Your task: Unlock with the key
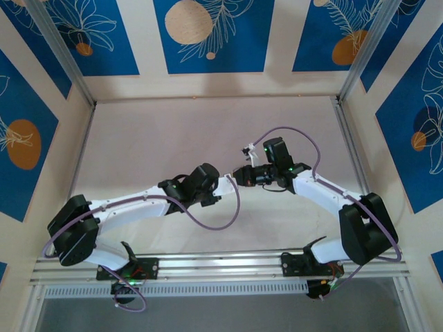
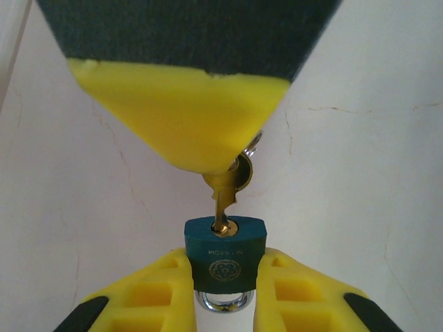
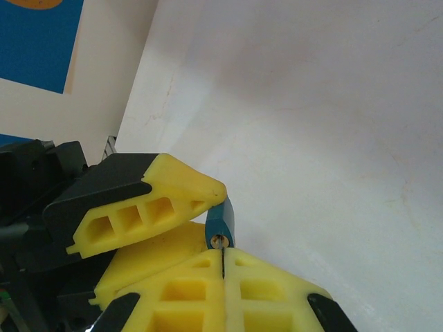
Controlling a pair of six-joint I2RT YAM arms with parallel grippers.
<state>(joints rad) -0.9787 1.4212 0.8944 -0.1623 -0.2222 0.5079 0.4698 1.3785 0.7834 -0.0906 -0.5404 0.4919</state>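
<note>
The padlock (image 2: 223, 252) has a dark teal-blue body and a silver shackle (image 2: 223, 302). My left gripper (image 2: 223, 277) is shut on the body's sides, with the keyhole facing away from the wrist. A small brass-coloured key (image 2: 225, 200) has its blade in the keyhole. Its head is pinched in the yellow fingers (image 2: 187, 117) of my right gripper. In the right wrist view my right gripper (image 3: 223, 259) is shut right at the keyhole of the padlock (image 3: 221, 221), and the key is almost hidden between the pads. Both grippers meet above the table's middle, left gripper (image 1: 223, 185) against right gripper (image 1: 239, 176).
The pale tabletop (image 1: 173, 138) lies below the grippers. It is bounded by aluminium rails (image 1: 346, 138) and walls with blue leaf panels (image 1: 208, 34). A purple cable (image 1: 214, 225) loops under the left arm.
</note>
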